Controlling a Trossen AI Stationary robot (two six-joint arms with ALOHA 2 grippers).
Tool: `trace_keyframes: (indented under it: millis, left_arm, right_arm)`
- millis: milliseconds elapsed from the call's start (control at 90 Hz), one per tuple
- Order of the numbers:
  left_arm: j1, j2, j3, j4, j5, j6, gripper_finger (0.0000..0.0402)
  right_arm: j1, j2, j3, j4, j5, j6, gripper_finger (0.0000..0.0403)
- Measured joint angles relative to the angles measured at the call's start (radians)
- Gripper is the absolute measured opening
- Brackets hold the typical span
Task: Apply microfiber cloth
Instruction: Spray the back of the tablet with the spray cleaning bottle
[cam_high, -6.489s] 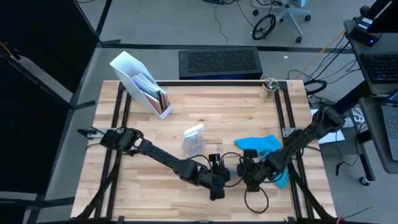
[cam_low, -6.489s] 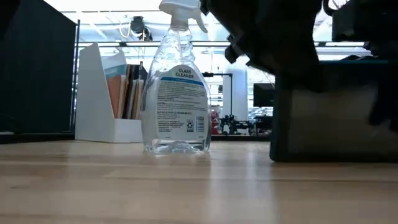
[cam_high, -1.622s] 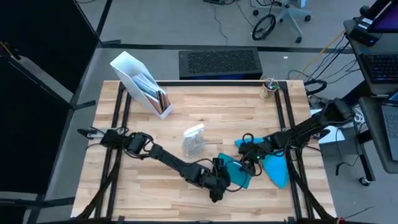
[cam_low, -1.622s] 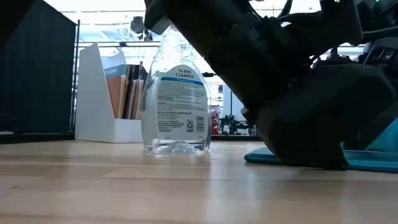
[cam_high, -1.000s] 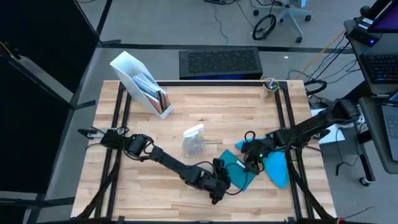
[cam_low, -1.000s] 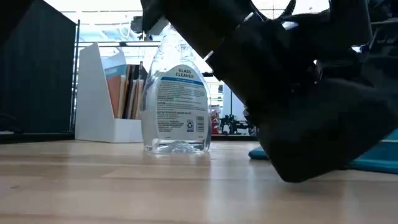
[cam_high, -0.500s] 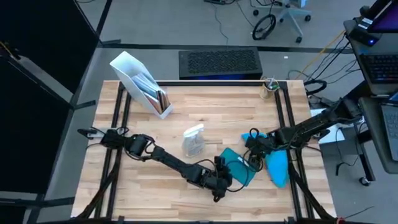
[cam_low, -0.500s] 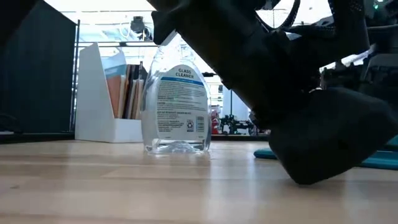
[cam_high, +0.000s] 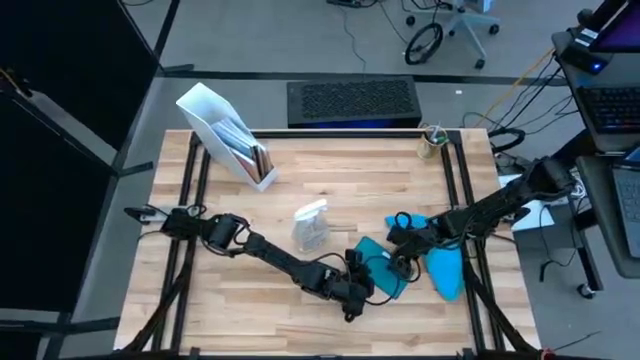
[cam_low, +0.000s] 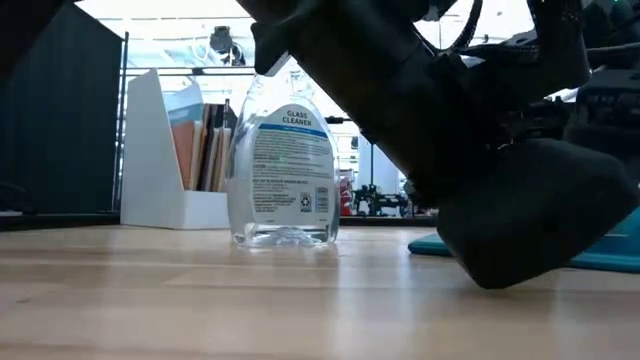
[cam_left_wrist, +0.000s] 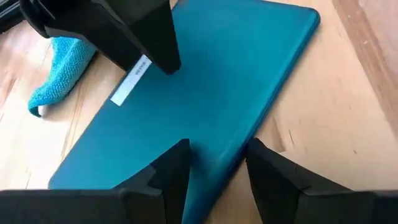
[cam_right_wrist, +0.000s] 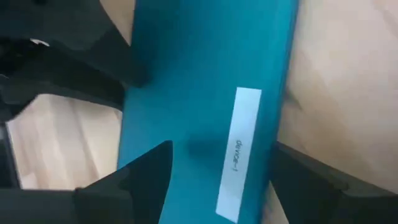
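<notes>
The microfiber cloth (cam_high: 445, 268) lay long axis twelve-to-six; since earlier it had lost its flat spread. Left gripper (cam_left_wrist: 214, 163) and right gripper (cam_right_wrist: 214, 180) straddled the teal tablet (cam_left_wrist: 205, 93), jaws apart.

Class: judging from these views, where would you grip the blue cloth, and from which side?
Probably pinch the cloth at its bunched, rounded end, from straight above: it lies limp on the table, leaving no edge to slide under. The right gripper, over the tablet, is nearer.
</notes>
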Motion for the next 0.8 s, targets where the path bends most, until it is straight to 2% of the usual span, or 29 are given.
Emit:
trace_keyframes:
  millis: [178,322,489,711,800]
  left_arm:
    - [0.002,0.008,0.001,0.0,-0.003,0.002,0.0139]
    - [0.002,0.009,0.001,0.009,-0.022,0.004,0.0139]
    - [0.006,0.002,0.001,0.019,-0.086,-0.007,0.0138]
    - [-0.01,-0.016,0.012,-0.015,-0.082,-0.004,0.0138]
    - [-0.016,-0.047,0.016,-0.028,-0.069,0.013,0.0138]
  right_arm:
    - [0.001,-0.001,-0.001,0.031,-0.008,-0.017,0.0235]
    - [0.003,0.002,-0.002,0.067,-0.019,-0.041,0.0206]
    - [0.01,0.001,0.006,0.099,-0.059,-0.078,0.0143]
    - [0.006,-0.009,0.003,0.09,-0.067,-0.091,0.0033]
    - [0.004,-0.034,0.002,0.081,-0.061,-0.136,0.0023]
